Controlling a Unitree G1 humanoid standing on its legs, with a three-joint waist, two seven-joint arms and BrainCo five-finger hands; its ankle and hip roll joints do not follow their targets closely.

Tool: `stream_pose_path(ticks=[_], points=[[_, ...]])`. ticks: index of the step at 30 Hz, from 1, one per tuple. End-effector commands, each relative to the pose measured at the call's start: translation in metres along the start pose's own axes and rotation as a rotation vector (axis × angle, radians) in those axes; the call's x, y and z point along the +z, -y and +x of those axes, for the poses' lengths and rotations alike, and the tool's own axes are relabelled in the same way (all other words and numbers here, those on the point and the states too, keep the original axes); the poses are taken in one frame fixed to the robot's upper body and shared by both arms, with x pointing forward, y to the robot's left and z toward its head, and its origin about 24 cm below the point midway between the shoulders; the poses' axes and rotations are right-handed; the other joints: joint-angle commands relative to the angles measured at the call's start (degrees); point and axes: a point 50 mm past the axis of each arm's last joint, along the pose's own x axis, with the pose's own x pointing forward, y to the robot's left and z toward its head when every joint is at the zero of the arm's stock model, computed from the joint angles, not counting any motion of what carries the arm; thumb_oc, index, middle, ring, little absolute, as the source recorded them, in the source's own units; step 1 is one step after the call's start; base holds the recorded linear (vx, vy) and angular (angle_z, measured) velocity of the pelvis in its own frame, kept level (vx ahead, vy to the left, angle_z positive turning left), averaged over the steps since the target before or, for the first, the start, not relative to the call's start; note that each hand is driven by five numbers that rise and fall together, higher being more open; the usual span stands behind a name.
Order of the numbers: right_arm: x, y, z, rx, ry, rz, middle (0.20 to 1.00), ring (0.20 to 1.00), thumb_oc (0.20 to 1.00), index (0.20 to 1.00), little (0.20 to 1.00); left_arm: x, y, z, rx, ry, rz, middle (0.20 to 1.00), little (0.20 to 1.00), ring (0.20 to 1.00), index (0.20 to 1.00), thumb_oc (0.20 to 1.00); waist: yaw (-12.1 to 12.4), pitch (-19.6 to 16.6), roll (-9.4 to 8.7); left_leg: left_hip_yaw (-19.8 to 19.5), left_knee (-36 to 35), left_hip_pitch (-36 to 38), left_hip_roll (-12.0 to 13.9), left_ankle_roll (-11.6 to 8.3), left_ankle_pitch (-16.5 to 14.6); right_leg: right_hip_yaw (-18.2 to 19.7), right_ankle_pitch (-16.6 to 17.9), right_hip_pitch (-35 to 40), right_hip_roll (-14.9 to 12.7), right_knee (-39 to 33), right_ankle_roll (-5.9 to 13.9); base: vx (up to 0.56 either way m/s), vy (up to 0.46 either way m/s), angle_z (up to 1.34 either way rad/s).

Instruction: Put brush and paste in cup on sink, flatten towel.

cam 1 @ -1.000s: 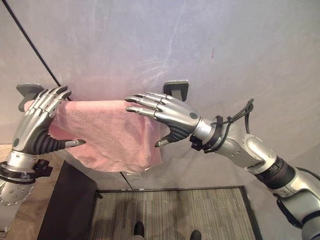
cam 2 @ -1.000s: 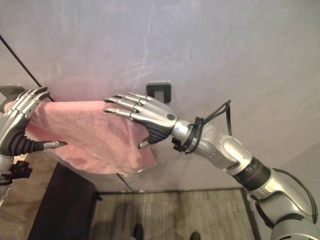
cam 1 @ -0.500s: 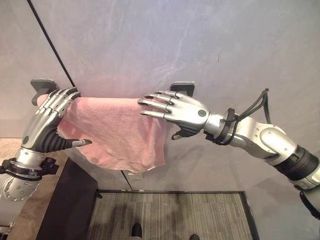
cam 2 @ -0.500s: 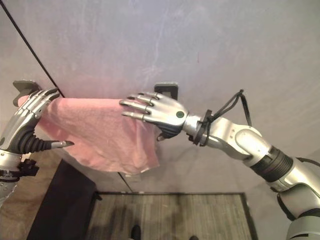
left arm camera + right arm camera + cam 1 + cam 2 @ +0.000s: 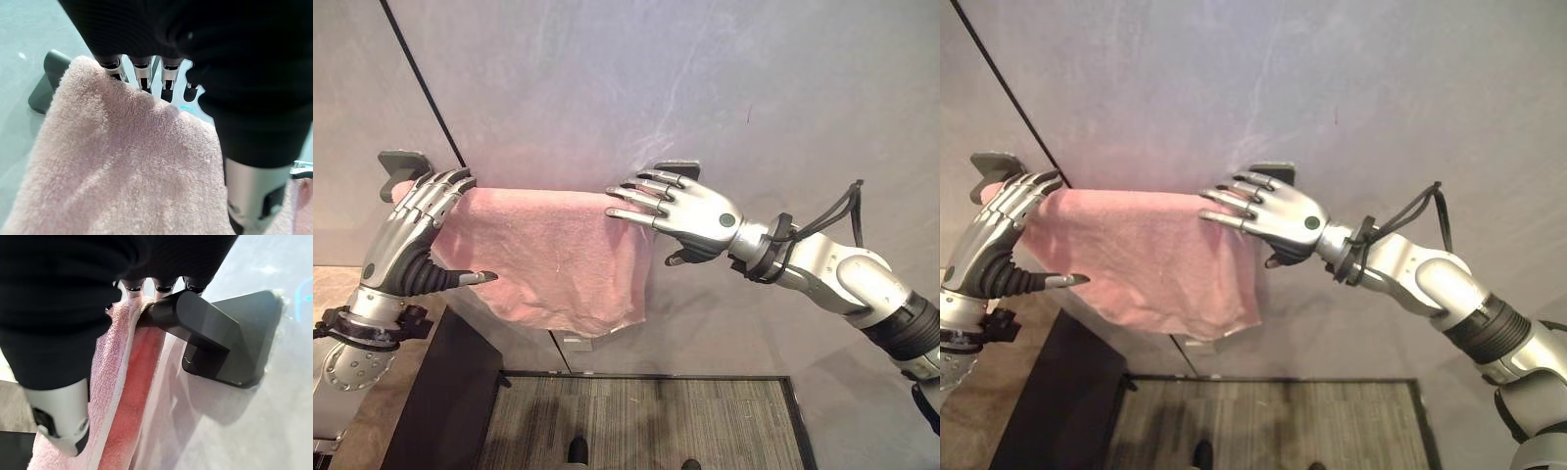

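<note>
Towel-flattening step: left hand point(image 5: 403, 245) and right hand point(image 5: 690, 211) rest straight fingers on the pink towel point(image 5: 558, 257) draped over its wall bar; next, smooth its bunched right edge outward.

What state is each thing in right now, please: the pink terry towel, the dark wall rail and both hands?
Pink terry towel: draped over the rail, lower edge slanting and uneven.
Dark wall rail: mounted on the grey wall, carrying the towel.
Left hand: open, fingers resting on the towel's top edge.
Right hand: open, straight fingers laid over the towel's other end.
</note>
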Motion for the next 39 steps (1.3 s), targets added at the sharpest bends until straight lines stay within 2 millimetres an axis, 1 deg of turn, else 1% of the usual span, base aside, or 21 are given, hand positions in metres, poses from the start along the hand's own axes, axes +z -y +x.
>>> stream_pose_path(ticks=[1, 5, 6, 7, 9, 10, 11, 14, 15, 16, 17, 19, 20, 22, 26, 28, 33, 34, 37, 39], points=[[-0.040, -0.043, -0.046, 0.366, -0.208, -0.092, 1.000, 1.000, 1.000, 1.000, 1.000, -0.035, 0.041, -0.039, -0.278, -0.260, 0.005, 1.000, 1.000, 1.000, 1.000, 1.000, -2.2, 4.0, -1.88, 2.2, 0.5, 2.1, 5.2, -3.05, 1.2, 3.5, 3.9, -0.2, -6.7, -0.1, 6.25, 0.00, 0.000, 0.00], [-0.041, -0.037, -0.048, 0.333, -0.232, -0.071, 1.000, 1.000, 1.000, 1.000, 1.000, -0.039, 0.040, -0.043, -0.260, -0.291, 0.008, 1.000, 1.000, 1.000, 1.000, 1.000, -2.5, 4.0, -1.65, 2.3, 0.5, 2.1, 5.4, -3.11, 1.3, 3.9, 3.9, -0.4, -6.6, -0.1, 6.18, 0.00, 0.000, 0.00], [-0.041, -0.023, -0.050, 0.264, -0.249, -0.057, 1.000, 1.000, 1.000, 1.000, 1.000, -0.041, 0.039, -0.049, -0.229, -0.328, -0.011, 1.000, 1.000, 1.000, 1.000, 1.000, -2.9, 3.9, -1.41, 2.3, 0.5, 2.0, 5.5, -3.14, 1.3, 4.1, 3.8, -0.5, -6.5, -0.1, 6.14, 0.00, 0.000, 0.00], [-0.042, -0.019, -0.051, 0.221, -0.271, -0.034, 1.000, 1.000, 1.000, 1.000, 1.000, -0.043, 0.039, -0.052, -0.213, -0.347, -0.025, 1.000, 1.000, 1.000, 1.000, 1.000, -3.1, 4.0, -1.09, 2.3, 0.5, 1.9, 5.5, -3.11, 1.3, 4.1, 3.8, -0.6, -6.5, -0.1, 6.15, 0.00, 0.000, 0.00], [-0.043, -0.021, -0.058, 0.208, -0.309, -0.020, 1.000, 1.000, 1.000, 1.000, 1.000, -0.043, 0.039, -0.052, -0.209, -0.346, -0.025, 1.000, 1.000, 1.000, 1.000, 1.000, -2.8, 3.8, -1.19, 2.1, 0.5, 1.8, 5.5, -3.04, 1.4, 4.1, 3.7, -0.5, -6.4, -0.1, 6.06, 0.00, -0.007, 0.02], [-0.044, -0.016, -0.055, 0.149, -0.330, -0.013, 1.000, 1.000, 1.000, 1.000, 1.000, -0.043, 0.042, -0.055, -0.195, -0.368, -0.048, 1.000, 1.000, 1.000, 1.000, 1.000, -2.8, 3.7, -0.99, 2.0, 0.5, 1.9, 5.5, -2.99, 1.3, 4.2, 3.5, -0.4, -6.4, -0.1, 5.98, 0.00, 0.000, 0.00], [-0.049, -0.012, -0.058, 0.068, -0.386, 0.008, 1.000, 1.000, 1.000, 1.000, 1.000, -0.046, 0.044, -0.058, -0.145, -0.408, -0.081, 1.000, 1.000, 1.000, 1.000, 1.000, -3.0, 3.5, -0.58, 2.0, 0.5, 2.1, 5.5, -2.94, 1.2, 4.2, 3.5, -0.2, -6.5, -0.1, 5.93, 0.03, -0.009, 0.00], [-0.049, -0.015, -0.060, 0.008, -0.434, 0.054, 1.000, 1.000, 1.000, 1.000, 1.000, -0.047, 0.047, -0.059, -0.096, -0.440, -0.141, 1.000, 1.000, 1.000, 1.000, 1.000, -2.8, 3.4, -0.54, 1.8, 0.5, 2.1, 5.4, -2.83, 1.2, 4.3, 3.4, -0.1, -6.4, -0.1, 5.80, 0.00, 0.000, 0.00], [-0.051, -0.019, -0.057, -0.008, -0.461, 0.070, 1.000, 1.000, 1.000, 1.000, 1.000, -0.048, 0.051, -0.060, -0.075, -0.459, -0.172, 1.000, 1.000, 1.000, 1.000, 1.000, -2.6, 3.4, -0.51, 1.7, 0.5, 2.1, 5.4, -2.79, 1.2, 4.4, 3.3, 0.0, -6.4, -0.1, 5.70, 0.00, 0.000, 0.00], [-0.050, -0.027, -0.050, 0.007, -0.458, 0.087, 1.000, 1.000, 1.000, 1.000, 1.000, -0.048, 0.055, -0.057, -0.080, -0.461, -0.185, 1.000, 1.000, 1.000, 1.000, 1.000, -2.3, 3.3, -0.45, 1.6, 0.5, 2.2, 5.3, -2.75, 1.1, 4.5, 3.2, 0.1, -6.4, -0.1, 5.59, 0.00, 0.000, 0.00], [-0.049, -0.027, -0.048, -0.007, -0.461, 0.095, 1.000, 1.000, 1.000, 1.000, 1.000, -0.047, 0.056, -0.058, -0.072, -0.467, -0.191, 1.000, 1.000, 1.000, 1.000, 1.000, -2.4, 3.2, -0.33, 1.5, 0.5, 2.2, 5.2, -2.71, 1.1, 4.6, 3.1, 0.2, -6.4, -0.1, 5.53, 0.00, 0.000, 0.00], [-0.048, -0.027, -0.049, -0.025, -0.472, 0.109, 1.000, 1.000, 1.000, 1.000, 1.000, -0.049, 0.057, -0.059, -0.040, -0.488, -0.221, 1.000, 1.000, 1.000, 1.000, 1.000, -2.6, 3.1, -0.28, 1.5, 0.5, 2.3, 5.1, -2.58, 1.0, 4.7, 3.1, 0.3, -6.4, -0.1, 5.45, 0.01, -0.002, 0.02], [-0.047, -0.031, -0.049, -0.027, -0.480, 0.130, 1.000, 1.000, 1.000, 1.000, 1.000, -0.048, 0.059, -0.056, -0.017, -0.484, -0.252, 1.000, 1.000, 1.000, 1.000, 1.000, -2.6, 2.9, -0.21, 1.4, 0.5, 2.3, 5.0, -2.53, 1.0, 4.7, 3.1, 0.3, -6.4, -0.1, 5.41, 0.00, 0.000, 0.00], [-0.047, -0.033, -0.049, -0.022, -0.487, 0.136, 1.000, 1.000, 1.000, 1.000, 1.000, -0.048, 0.060, -0.055, -0.008, -0.487, -0.265, 1.000, 1.000, 1.000, 1.000, 1.000, -2.7, 2.9, -0.21, 1.4, 0.5, 2.4, 5.0, -2.49, 0.9, 4.7, 3.0, 0.4, -6.4, -0.1, 5.38, 0.00, 0.000, 0.00], [-0.043, -0.042, -0.047, -0.021, -0.494, 0.172, 1.000, 1.000, 1.000, 1.000, 1.000, -0.043, 0.064, -0.047, 0.022, -0.461, -0.302, 1.000, 1.000, 1.000, 1.000, 1.000, -2.8, 2.4, -0.20, 1.3, 0.5, 2.8, 4.8, -2.36, 0.7, 5.0, 2.9, 0.7, -6.4, -0.1, 5.27, 0.00, -0.004, 0.02], [-0.043, -0.042, -0.046, -0.024, -0.492, 0.175, 1.000, 1.000, 1.000, 1.000, 1.000, -0.043, 0.065, -0.046, 0.025, -0.459, -0.308, 1.000, 1.000, 1.000, 1.000, 1.000, -2.8, 2.4, -0.18, 1.3, 0.5, 2.9, 4.7, -2.36, 0.7, 5.0, 2.9, 0.8, -6.4, -0.1, 5.28, 0.00, 0.000, 0.00], [-0.036, -0.047, -0.029, -0.047, -0.460, 0.218, 1.000, 1.000, 1.000, 1.000, 1.000, -0.033, 0.071, -0.028, 0.091, -0.405, -0.395, 1.000, 1.000, 1.000, 1.000, 1.000, -2.9, 1.6, -0.13, 1.2, 0.5, 3.2, 4.6, -2.24, 0.5, 5.2, 2.8, 1.3, -6.5, -0.1, 5.20, 0.00, 0.000, 0.00], [-0.036, -0.047, -0.029, -0.048, -0.460, 0.218, 1.000, 1.000, 1.000, 1.000, 1.000, -0.033, 0.071, -0.028, 0.092, -0.405, -0.395, 1.000, 1.000, 1.000, 1.000, 1.000, -2.9, 1.7, -0.12, 1.2, 0.5, 3.2, 4.6, -2.24, 0.5, 5.2, 2.8, 1.3, -6.5, -0.1, 5.20, 0.00, 0.000, 0.00], [-0.032, -0.043, -0.016, -0.085, -0.436, 0.223, 1.000, 1.000, 1.000, 1.000, 1.000, -0.021, 0.066, -0.012, 0.127, -0.327, -0.368, 1.000, 1.000, 1.000, 1.000, 1.000, -3.0, 1.1, -0.08, 1.1, 0.5, 3.5, 4.6, -2.20, 0.3, 5.3, 2.7, 1.6, -6.6, -0.1, 5.13, 0.00, -0.006, 0.05], [-0.031, -0.037, -0.008, -0.121, -0.420, 0.227, 1.000, 1.000, 1.000, 1.000, 1.000, -0.014, 0.058, -0.002, 0.152, -0.267, -0.330, 1.000, 1.000, 1.000, 1.000, 1.000, -3.1, 0.9, -0.04, 1.1, 0.5, 3.6, 4.5, -2.19, 0.2, 5.5, 2.7, 1.6, -6.6, -0.1, 5.09, -0.01, 0.001, 0.02]])
